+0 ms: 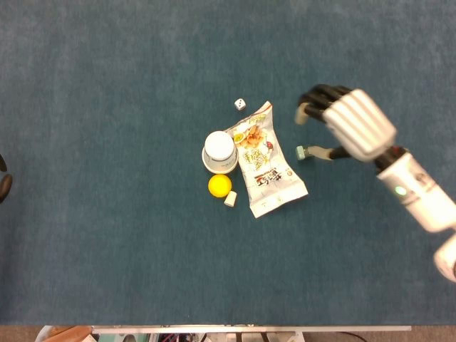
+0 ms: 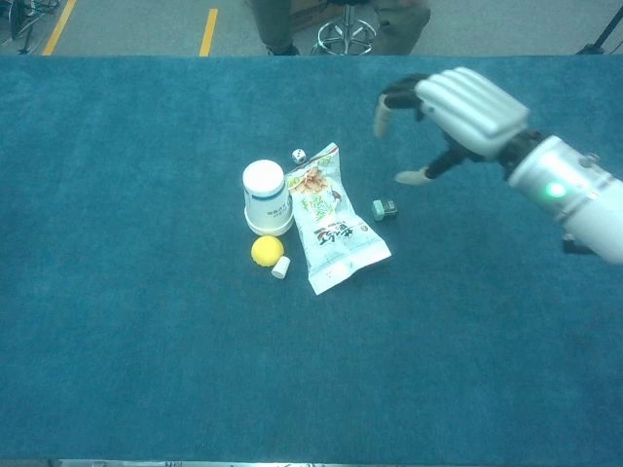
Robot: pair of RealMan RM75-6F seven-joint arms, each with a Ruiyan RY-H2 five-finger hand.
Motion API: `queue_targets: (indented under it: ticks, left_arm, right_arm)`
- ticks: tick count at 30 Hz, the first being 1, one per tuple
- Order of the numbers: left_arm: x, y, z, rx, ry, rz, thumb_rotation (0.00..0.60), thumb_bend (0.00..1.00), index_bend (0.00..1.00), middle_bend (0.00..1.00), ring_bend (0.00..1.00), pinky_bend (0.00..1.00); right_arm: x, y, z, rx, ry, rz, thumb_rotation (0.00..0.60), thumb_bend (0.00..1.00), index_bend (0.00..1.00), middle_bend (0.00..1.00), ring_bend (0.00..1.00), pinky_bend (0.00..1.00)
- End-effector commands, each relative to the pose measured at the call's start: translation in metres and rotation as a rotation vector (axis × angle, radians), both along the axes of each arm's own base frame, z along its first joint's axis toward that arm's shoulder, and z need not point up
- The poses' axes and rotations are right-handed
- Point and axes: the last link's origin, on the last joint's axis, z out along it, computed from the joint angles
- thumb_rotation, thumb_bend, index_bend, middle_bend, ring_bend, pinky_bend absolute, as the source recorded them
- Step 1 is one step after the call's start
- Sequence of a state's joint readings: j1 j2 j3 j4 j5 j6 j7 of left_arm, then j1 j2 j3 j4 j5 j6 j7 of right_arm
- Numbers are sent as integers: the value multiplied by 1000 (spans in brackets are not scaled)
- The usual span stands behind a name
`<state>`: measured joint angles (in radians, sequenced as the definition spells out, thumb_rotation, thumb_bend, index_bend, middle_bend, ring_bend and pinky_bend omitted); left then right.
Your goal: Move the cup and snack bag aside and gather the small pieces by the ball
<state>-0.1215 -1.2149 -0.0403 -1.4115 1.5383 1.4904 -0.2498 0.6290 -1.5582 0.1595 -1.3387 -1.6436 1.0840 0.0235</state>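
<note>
A white cup stands mid-table, touching the left edge of a snack bag that lies flat. A yellow ball sits just in front of the cup, with a small white piece beside it. A die lies behind the bag. A small green piece lies to the bag's right. My right hand hovers over that green piece, fingers spread and holding nothing. Only a dark tip of my left hand shows at the left edge.
Blue-green cloth covers the whole table. Wide bare cloth lies to the left, the front and the far right of the cluster. Beyond the far edge a person's legs and a stool base show.
</note>
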Motion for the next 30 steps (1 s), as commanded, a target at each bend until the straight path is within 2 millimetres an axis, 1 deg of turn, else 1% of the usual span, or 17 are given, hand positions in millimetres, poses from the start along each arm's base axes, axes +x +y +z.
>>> queue_targets:
  ticks: [1,6,8,12,15,22,30]
  left_arm:
    - [-6,2,-2,-2,-9,18,600,309,551,498,328,495]
    - [-8,-1,-1,6,-6,24,600,309,551,498,328,495]
    - [-9,-3,0,11,-5,28,600,309,551,497,329,495]
    - [-11,-5,2,15,-7,39,600,309,551,497,330,495]
    - [-13,-6,2,16,-9,46,600,309,551,497,331,495]
    - [-17,-6,1,15,-19,54,600,309,551,497,332,495]
    - [-20,-9,2,21,-30,61,600,309,551,497,332,495]
  right_arm:
    - [18,-10,-11,39,-28,27,600,0,458,354,261,428]
    - [35,-17,-27,86,-24,60,600,0,458,349,254,416]
    - [40,-20,-34,107,-8,71,600,0,453,326,242,401]
    - [49,-26,-44,133,11,83,600,0,397,264,211,379]
    - [55,-30,-49,156,1,84,600,0,368,250,195,370]
    - [66,-31,-60,196,-20,106,600,0,290,235,180,368]
    - [80,-30,-78,243,-11,141,600,0,287,235,180,361]
